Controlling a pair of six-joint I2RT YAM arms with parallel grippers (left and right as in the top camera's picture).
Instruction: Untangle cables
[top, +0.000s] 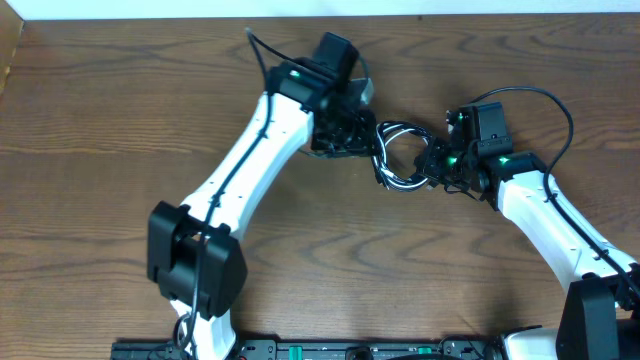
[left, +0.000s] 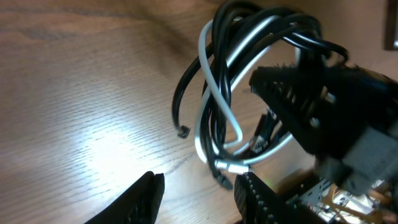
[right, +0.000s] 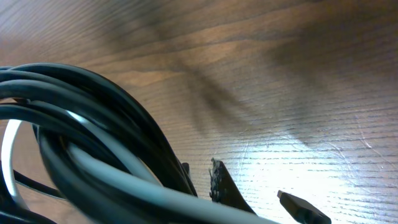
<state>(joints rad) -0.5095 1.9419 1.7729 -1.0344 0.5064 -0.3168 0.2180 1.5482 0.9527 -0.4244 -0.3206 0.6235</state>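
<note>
At centre, right claw (top: 432, 164) clamps cables (left: 216, 87), left claw (left: 199, 185) open, visible only from wrist.

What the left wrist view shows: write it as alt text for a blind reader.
A tangled loop of black and white cables stands over the wooden table, clamped at right by the right gripper. The left gripper is open at the bottom edge, holding nothing.

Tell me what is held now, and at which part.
The right gripper holds the cables, jaws shut on the bundle's right side in the overhead view. The left gripper's jaws are open and empty.
</note>
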